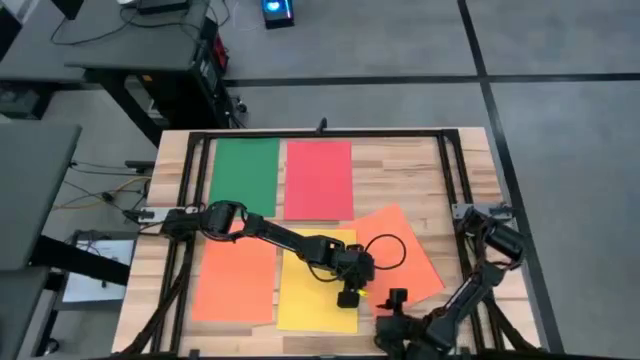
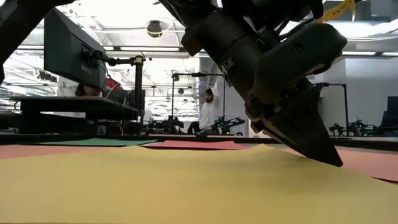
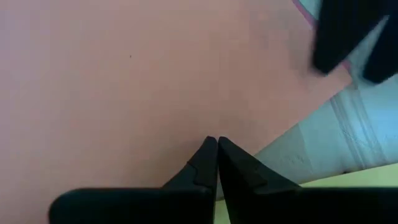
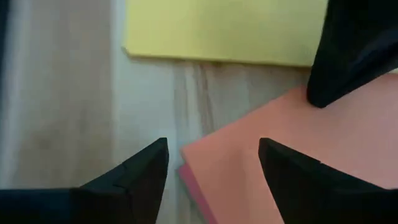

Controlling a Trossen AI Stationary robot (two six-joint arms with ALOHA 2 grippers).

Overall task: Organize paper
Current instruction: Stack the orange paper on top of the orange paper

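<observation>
Paper on worktop (image 1: pixel 470 160): green sheet (image 1: pixel 245 177) far left, red sheet (image 1: pixel 318 179) just right of it. Near row: orange sheet (image 1: pixel 236 281) at left, yellow sheet (image 1: pixel 318 290) beside it, tilted orange sheet (image 1: pixel 405 252) at right with a pink-red sheet's edge (image 4: pixel 194 190) showing under its corner. Left gripper (image 3: pixel 217 163) w/ fingers clenched, tips down at tilted orange sheet's edge by the yellow sheet. Right gripper (image 4: pixel 212 163) near edge, fingers released, over the tilted sheet's near corner, holding nothing.
</observation>
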